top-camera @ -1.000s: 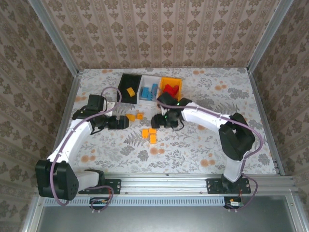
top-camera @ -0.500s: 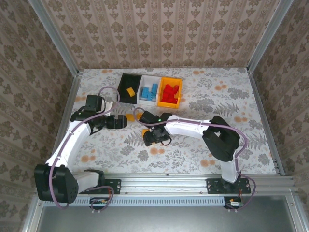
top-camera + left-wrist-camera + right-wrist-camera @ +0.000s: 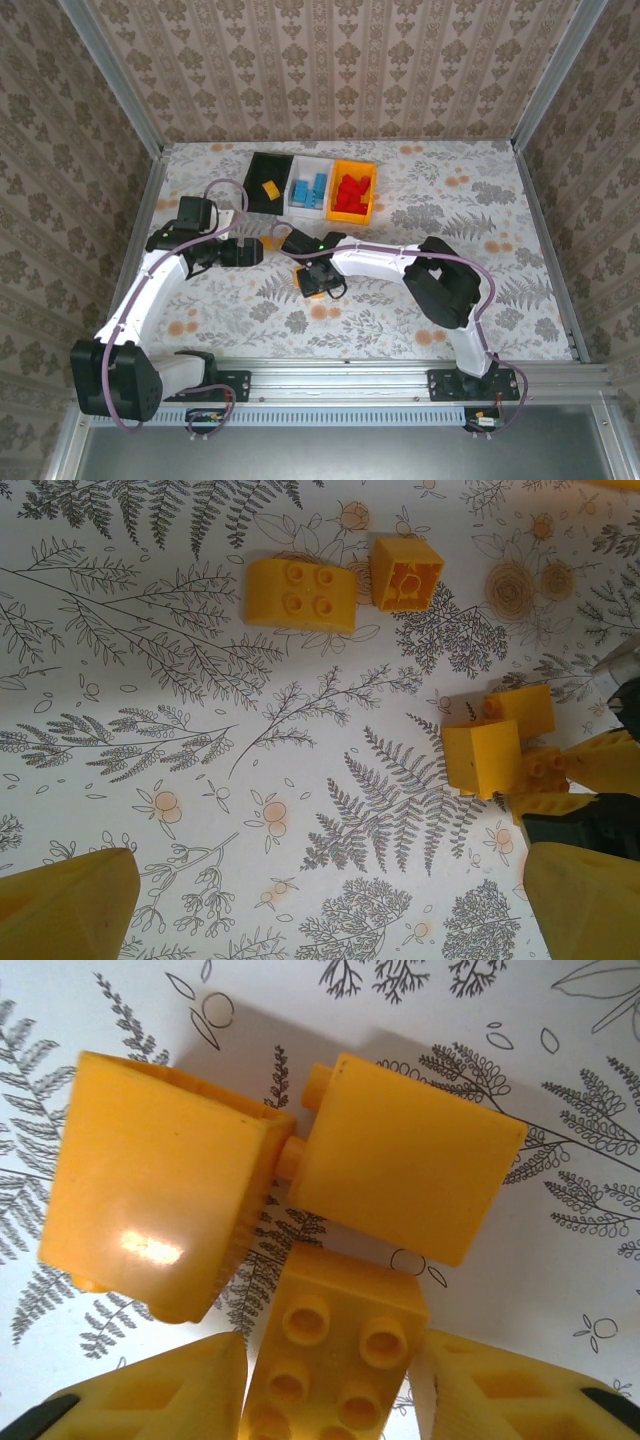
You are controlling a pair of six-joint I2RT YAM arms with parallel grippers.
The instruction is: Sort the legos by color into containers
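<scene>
My right gripper (image 3: 330, 1400) is closing on the studded yellow brick (image 3: 345, 1335) at bottom centre of its wrist view. The brick's near end is cut off by the frame, and two more yellow bricks (image 3: 160, 1180) crowd it just above. My left gripper (image 3: 325, 905) hangs wide open over free table (image 3: 150, 730); the black bin (image 3: 275, 165), white bin (image 3: 310, 161) and orange bin (image 3: 355, 164) sit upper centre in the top view.

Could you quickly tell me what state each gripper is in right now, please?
Left gripper: open, holding nothing.
Right gripper: half open, closing on a yellow brick.
</scene>
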